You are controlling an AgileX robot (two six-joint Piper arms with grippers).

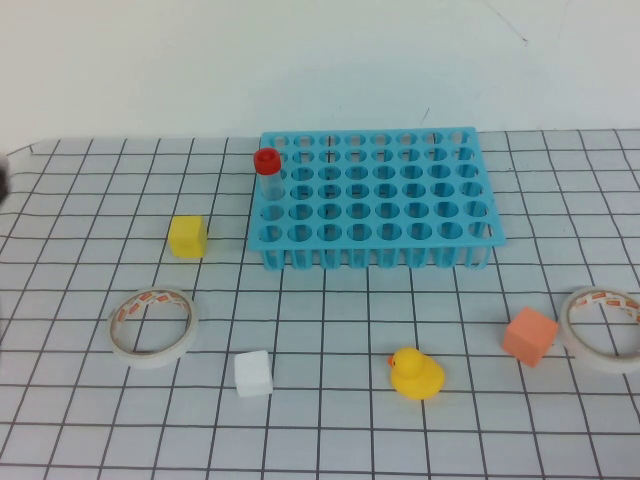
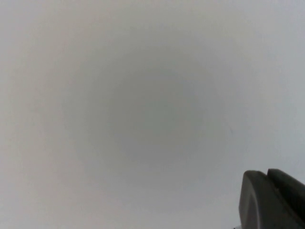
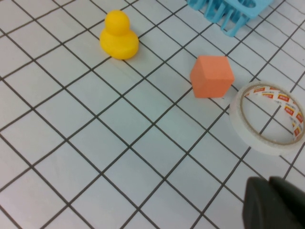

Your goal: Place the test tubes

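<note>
A blue test tube rack (image 1: pixel 375 243) stands at the back middle of the gridded table; one corner of the rack (image 3: pixel 233 14) also shows in the right wrist view. One clear test tube with a red cap (image 1: pixel 267 172) stands upright in a hole of the rack's left column. Only a bit of my left arm shows in the high view. In the left wrist view my left gripper (image 2: pixel 267 175) is shut and empty, facing a blank grey surface. My right gripper (image 3: pixel 269 183) is shut and empty above the table, near the right tape roll.
A yellow cube (image 1: pixel 187 237), a tape roll (image 1: pixel 152 326) and a white cube (image 1: pixel 253 373) lie left of and before the rack. A yellow duck (image 1: pixel 415 373), an orange cube (image 1: pixel 529 336) and a second tape roll (image 1: pixel 603 327) lie at the front right.
</note>
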